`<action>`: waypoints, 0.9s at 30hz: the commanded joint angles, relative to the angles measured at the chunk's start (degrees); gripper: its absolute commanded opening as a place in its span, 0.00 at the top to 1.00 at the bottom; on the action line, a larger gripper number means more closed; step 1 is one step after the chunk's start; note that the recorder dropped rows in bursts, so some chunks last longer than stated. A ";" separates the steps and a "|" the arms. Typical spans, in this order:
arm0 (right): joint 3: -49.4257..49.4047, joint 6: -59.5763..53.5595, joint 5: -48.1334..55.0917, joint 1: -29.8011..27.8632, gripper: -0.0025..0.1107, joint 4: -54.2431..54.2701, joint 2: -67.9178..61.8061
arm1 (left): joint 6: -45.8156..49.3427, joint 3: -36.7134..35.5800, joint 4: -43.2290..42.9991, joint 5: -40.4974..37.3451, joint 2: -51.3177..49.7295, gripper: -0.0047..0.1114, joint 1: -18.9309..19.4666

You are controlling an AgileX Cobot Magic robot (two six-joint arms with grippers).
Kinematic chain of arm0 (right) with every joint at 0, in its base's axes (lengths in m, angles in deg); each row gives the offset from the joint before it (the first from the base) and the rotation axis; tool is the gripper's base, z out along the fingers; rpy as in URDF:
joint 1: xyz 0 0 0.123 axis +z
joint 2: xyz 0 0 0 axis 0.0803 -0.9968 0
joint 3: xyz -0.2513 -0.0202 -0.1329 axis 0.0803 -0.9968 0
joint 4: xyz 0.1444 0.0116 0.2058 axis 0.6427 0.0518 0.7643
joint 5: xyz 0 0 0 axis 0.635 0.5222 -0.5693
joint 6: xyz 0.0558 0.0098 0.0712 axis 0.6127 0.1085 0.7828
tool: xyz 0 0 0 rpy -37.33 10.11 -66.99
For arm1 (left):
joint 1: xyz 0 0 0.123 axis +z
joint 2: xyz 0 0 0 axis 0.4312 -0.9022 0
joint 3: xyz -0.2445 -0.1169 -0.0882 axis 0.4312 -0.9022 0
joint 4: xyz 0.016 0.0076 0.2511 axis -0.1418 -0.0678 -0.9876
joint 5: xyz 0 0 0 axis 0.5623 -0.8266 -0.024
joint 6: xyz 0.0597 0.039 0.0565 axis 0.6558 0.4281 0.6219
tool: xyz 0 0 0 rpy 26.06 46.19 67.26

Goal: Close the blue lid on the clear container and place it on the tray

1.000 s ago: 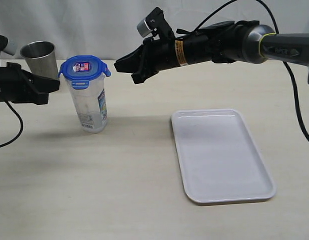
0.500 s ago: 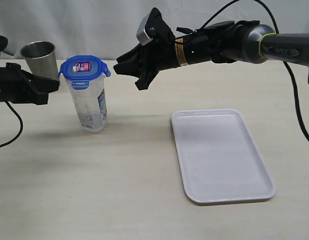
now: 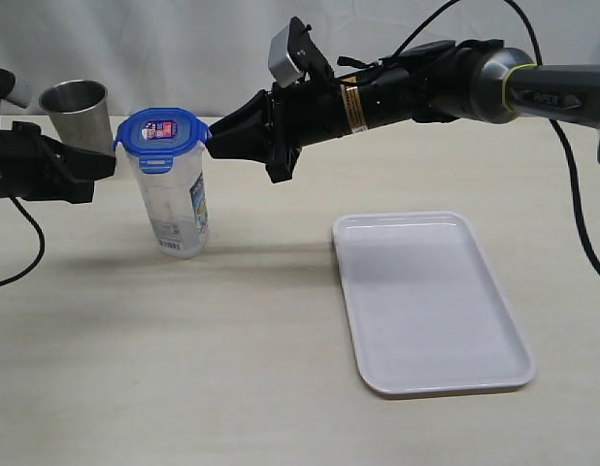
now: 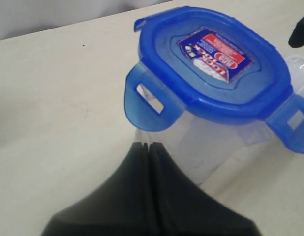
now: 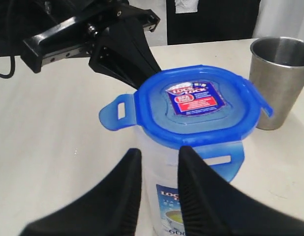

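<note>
Standing upright on the pale table [image 3: 232,369], the clear container [image 3: 179,218] is leaving bare tabletop open in front of it and on the side toward the tray [image 3: 431,301]. The tray is lying flat, well apart from the container, on the side the right arm is reaching in from. A steel cup [image 3: 75,109] is standing just behind the container on the opposite side, near it but apart from it.

The container is showing as a tall, narrow canister of cloudy see-through plastic, with a blue-and-white printed label [image 3: 197,206] on its wall. The blue lid [image 3: 161,138] is sitting on the container's mouth. It is a rounded square of glossy plastic carrying a small red-and-blue sticker [image 5: 196,98] in its sunken top. One tab [image 5: 117,115] is sticking out sideways from the lid, while the one facing the right wrist camera is hanging folded down. The tray is smooth and white, with rounded corners and a low raised rim; the cup is dull grey metal.

The left gripper [image 4: 148,146] is hovering at lid height on the container's cup side. Its black fingers are pressing together with nothing between them, their tips just short of the nearest tab. The right gripper [image 5: 159,153] is pointing at the lid from the container's tray side. Its fingers are parted by a narrow gap and holding nothing, with the tips just beside a lid tab; whether they are touching it cannot be told.
</note>
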 commanded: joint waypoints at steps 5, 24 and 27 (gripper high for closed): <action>-0.28 2.89 -0.13 0.39 0.75 -0.02 -0.91 | 1.79 0.39 0.59 -1.86 -0.25 0.96 -0.05; -0.28 3.70 5.62 0.95 0.75 -0.02 -0.74 | 1.79 0.39 0.59 -2.33 -0.25 0.96 -0.05; -0.28 4.70 5.23 -0.64 0.75 -0.02 0.03 | 1.79 0.39 0.59 -2.33 -0.25 0.96 -0.05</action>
